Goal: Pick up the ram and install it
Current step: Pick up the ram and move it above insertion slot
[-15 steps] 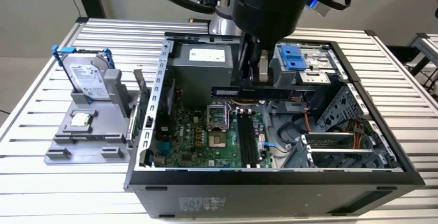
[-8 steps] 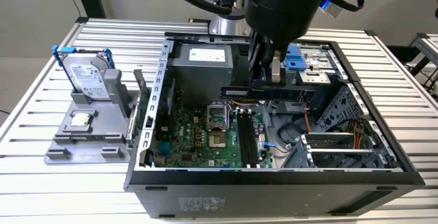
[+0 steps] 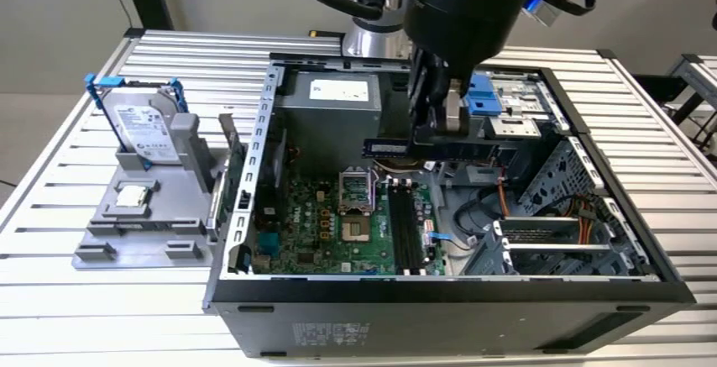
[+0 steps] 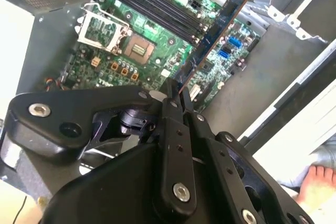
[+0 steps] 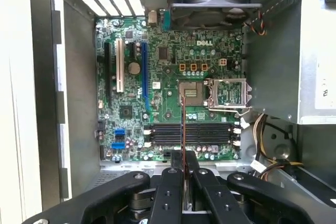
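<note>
The claw [image 4: 175, 97] grips the ram [image 4: 212, 35], its lower edge hanging clear above the black slots [image 5: 199, 134] inside the open case [image 3: 448, 300].

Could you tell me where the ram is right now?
In the exterior view the ram is gripped by the hand, above the motherboard inside the open case.

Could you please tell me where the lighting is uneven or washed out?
Exterior view: even light, the case darker under the arm. Second wrist view: areas outside the case blow out white, and the gripper, shut on the ram, reads near black. First wrist view: the motherboard is evenly lit; the strip beside the case washes out.
</note>
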You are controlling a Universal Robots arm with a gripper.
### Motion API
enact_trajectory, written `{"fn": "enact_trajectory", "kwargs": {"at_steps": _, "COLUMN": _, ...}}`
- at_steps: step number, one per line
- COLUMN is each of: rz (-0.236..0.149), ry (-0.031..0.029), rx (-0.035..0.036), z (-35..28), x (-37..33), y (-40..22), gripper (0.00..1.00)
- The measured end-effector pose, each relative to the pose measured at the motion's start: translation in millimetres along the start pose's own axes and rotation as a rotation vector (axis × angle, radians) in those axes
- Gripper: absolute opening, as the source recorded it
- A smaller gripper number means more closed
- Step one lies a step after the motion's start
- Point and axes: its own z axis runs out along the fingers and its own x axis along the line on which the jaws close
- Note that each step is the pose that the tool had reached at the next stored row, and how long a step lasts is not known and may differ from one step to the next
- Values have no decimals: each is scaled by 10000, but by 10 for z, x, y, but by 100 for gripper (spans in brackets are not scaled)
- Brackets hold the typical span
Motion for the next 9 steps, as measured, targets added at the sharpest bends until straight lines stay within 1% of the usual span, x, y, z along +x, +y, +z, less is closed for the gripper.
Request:
{"fn": "enact_trajectory", "kwargs": {"at_steps": 4, "rz": 0, "ry": 1, "rx": 1, "z": 1, "x": -115, "y": -13, "gripper": 0}}
{"fn": "enact_trajectory", "kwargs": {"at_steps": 9, "rz": 1, "ry": 1, "rx": 1, "z": 2, "x": -258, "y": -52, "gripper": 0}}
